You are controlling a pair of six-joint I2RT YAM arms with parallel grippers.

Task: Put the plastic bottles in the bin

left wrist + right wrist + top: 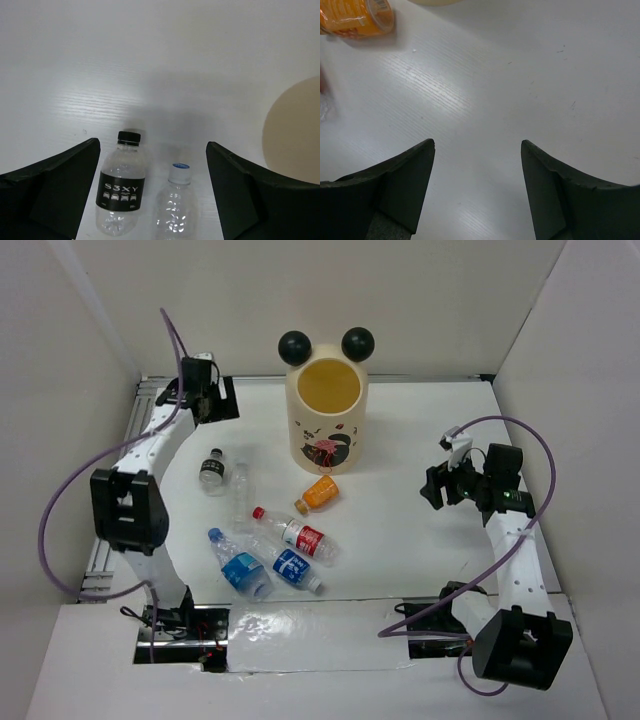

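Note:
The cream bin [325, 445] with two black ball ears stands at the back centre. Several plastic bottles lie in front of it: a black-labelled one [212, 470], an unlabelled one [240, 496], an orange one [320, 493], a red-labelled one [301, 536] and two blue-labelled ones [239, 568] [291, 566]. My left gripper [208, 408] hangs open at the back left. In its wrist view the left gripper [152, 145] is above the black-labelled bottle [121, 190] and the unlabelled bottle [176, 205], touching neither. My right gripper [435, 486] is open and empty over bare table, the orange bottle [355, 17] far ahead of it.
White walls enclose the table on the left, back and right. A metal rail [115, 490] runs along the left edge behind the left arm. Purple cables [60, 500] loop off both arms. The bin's side [295, 130] shows at the right of the left wrist view.

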